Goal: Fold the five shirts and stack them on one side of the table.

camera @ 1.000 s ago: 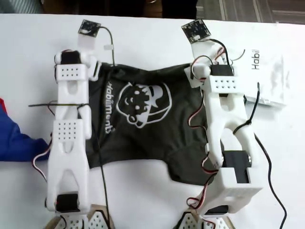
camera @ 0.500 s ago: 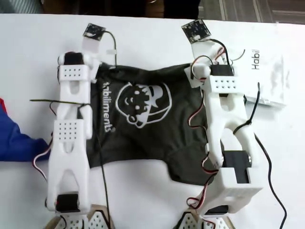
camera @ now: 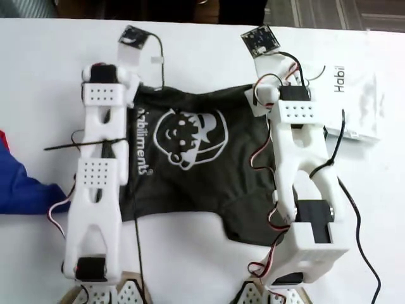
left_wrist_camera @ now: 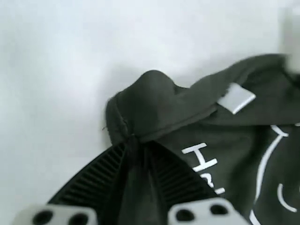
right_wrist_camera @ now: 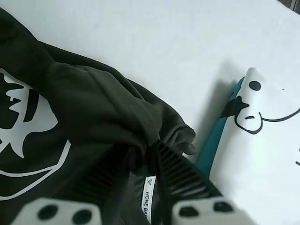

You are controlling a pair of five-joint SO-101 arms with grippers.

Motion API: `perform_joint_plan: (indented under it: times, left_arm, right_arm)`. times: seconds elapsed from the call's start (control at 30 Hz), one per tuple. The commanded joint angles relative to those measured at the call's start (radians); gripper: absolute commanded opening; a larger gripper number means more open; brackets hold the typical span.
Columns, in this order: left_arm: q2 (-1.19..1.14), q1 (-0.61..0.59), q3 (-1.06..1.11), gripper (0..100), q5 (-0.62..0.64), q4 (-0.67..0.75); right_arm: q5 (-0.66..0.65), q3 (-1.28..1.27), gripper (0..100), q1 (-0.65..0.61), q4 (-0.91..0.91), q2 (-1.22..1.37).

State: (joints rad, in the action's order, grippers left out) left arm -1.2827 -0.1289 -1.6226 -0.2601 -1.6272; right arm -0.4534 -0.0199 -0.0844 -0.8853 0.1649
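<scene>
A black shirt [camera: 190,164] with a white cartoon print lies spread on the white table [camera: 202,50], between the two arms. My left gripper [left_wrist_camera: 138,145] is shut on its far left corner [left_wrist_camera: 140,101], where the cloth bunches between the ribbed pads. My right gripper [right_wrist_camera: 147,154] is shut on the far right corner [right_wrist_camera: 108,108], the fabric pinched and folded over. In the high view the left arm [camera: 101,164] lies along the shirt's left edge. The right arm [camera: 300,158] lies along its right edge.
A folded white shirt [camera: 354,101] lies at the right side of the table, beside the right arm; its teal edge and print [right_wrist_camera: 248,117] appear in the right wrist view. A blue garment [camera: 16,183] sits at the left edge. Cables trail along both arms.
The left arm has shifted right and slightly farther away, dragging the shirt's left corner with it, so more of the printed lettering shows. The right arm has kept still.
</scene>
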Motion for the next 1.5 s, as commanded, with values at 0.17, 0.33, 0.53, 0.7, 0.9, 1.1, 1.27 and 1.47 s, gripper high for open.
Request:
perform_joint_plan:
  times: [0.17, 0.33, 0.53, 0.7, 0.9, 1.1, 1.27, 1.47]
  left_arm:
    - [0.160, 0.002, -0.028, 3, 0.023, -0.037]
    - [0.086, -0.011, 0.030, 9, 0.021, 0.011]
    - [0.020, -0.031, 0.030, 12, 0.025, 0.084]
    - [0.017, -0.040, 0.030, 12, 0.031, 0.140]
    - [0.009, -0.074, 0.038, 12, 0.152, 0.229]
    - [-0.018, -0.083, 0.101, 15, 0.157, 0.250]
    - [-0.038, -0.074, 0.117, 15, 0.161, 0.302]
    - [-0.044, -0.038, 0.128, 15, 0.163, 0.319]
  right_arm:
    - [0.000, 0.052, 1.9, 0.002, -0.002, -0.074]
    - [0.000, 0.052, 1.9, -0.002, -0.002, -0.074]
    - [0.000, 0.052, 1.9, -0.005, -0.002, -0.074]
    - [0.000, 0.052, 1.9, -0.005, -0.002, -0.074]
    - [0.000, 0.052, 1.9, -0.005, -0.002, -0.074]
    - [0.000, 0.052, 1.9, -0.002, -0.002, -0.074]
    - [0.000, 0.052, 1.9, -0.007, -0.002, -0.070]
    - [0.000, 0.052, 1.9, -0.007, -0.002, -0.074]
